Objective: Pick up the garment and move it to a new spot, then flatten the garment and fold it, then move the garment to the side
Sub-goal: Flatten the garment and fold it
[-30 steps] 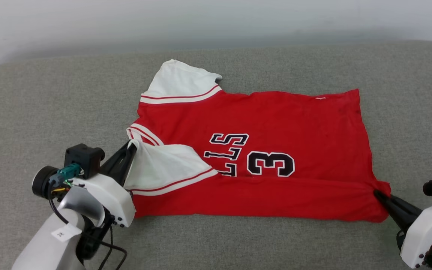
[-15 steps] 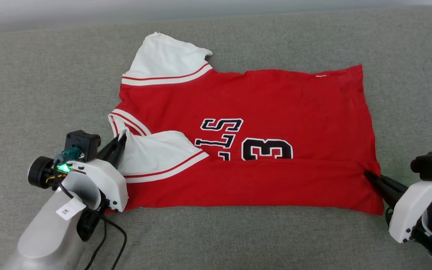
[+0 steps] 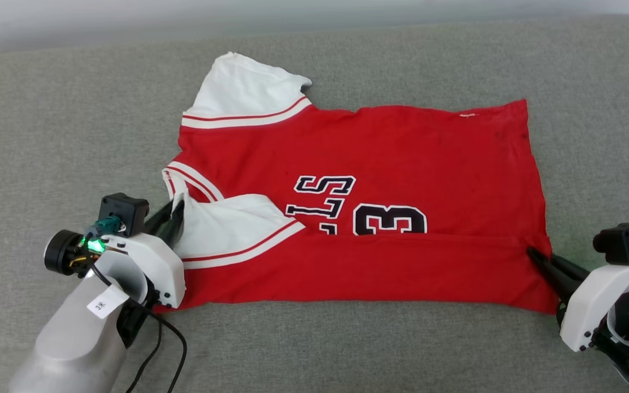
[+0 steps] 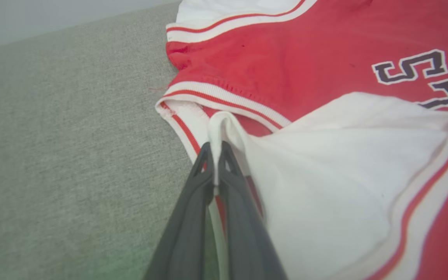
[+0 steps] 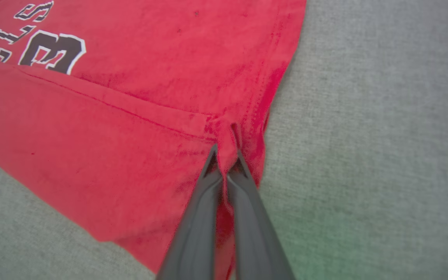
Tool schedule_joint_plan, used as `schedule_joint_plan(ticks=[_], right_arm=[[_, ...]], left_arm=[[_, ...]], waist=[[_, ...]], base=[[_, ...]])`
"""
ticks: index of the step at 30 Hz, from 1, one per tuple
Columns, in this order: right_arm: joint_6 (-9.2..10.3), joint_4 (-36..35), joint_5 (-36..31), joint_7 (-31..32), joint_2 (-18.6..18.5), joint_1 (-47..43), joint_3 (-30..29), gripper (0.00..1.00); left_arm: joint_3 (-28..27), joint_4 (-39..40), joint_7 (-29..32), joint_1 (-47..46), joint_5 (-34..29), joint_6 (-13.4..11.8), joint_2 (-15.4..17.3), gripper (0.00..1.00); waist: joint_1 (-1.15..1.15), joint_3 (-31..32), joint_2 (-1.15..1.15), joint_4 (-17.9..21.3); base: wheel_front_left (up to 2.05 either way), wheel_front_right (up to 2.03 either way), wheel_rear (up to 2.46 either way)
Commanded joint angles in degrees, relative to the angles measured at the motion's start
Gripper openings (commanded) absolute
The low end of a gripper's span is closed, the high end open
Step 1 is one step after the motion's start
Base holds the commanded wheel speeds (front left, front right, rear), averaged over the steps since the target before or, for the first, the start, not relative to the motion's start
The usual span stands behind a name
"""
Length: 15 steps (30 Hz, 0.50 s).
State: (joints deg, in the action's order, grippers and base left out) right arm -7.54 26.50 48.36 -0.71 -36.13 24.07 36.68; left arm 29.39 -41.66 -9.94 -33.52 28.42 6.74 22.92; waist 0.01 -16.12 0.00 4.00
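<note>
I see the garment (image 3: 402,158) lying across the middle of the upholstered surface (image 3: 63,125), its near edge folded back on top of itself, my left gripper (image 3: 178,204) at its left end with jaws pinched on the folded-in sleeve (image 3: 227,229), my right gripper (image 3: 530,251) pinched on its right end near the front corner.

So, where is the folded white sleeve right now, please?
The folded sleeve lies at the garment's left end in the head view, on the front beside the lettering, its corner pinched in the left gripper.
</note>
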Motion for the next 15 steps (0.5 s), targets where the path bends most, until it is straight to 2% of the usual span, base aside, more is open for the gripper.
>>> schedule_joint_plan(ticks=[1,5,9,15], right_arm=[[0.11,0.33,0.25,-0.41,-0.07,0.79,0.02,1.00],[0.09,-0.27,0.52,-2.74,-0.42,-0.03,-0.24,1.00],[0.09,-1.09,0.32,-3.94,-1.00,-1.91,-0.72,1.00],[0.09,-2.33,-0.43,-3.64,-1.24,-3.66,-2.04,1.00]], left_arm=[[0.00,-0.29,-0.25,-0.61,0.07,-0.01,0.17,1.00],[0.38,0.01,-1.16,-1.94,-0.31,0.10,0.39,1.00],[1.37,1.79,0.79,-3.20,-0.98,0.22,1.58,1.00],[3.75,5.52,10.49,-4.94,1.90,0.57,4.26,1.00]], waist=[[-0.01,0.58,0.00,-0.30],[-0.01,2.67,0.00,-1.23],[-0.01,5.16,0.00,-2.18],[-0.01,7.77,0.00,-3.08]], base=[[0.00,0.00,0.00],[0.00,0.00,0.00],[0.00,0.00,0.00],[0.00,0.00,0.00]])
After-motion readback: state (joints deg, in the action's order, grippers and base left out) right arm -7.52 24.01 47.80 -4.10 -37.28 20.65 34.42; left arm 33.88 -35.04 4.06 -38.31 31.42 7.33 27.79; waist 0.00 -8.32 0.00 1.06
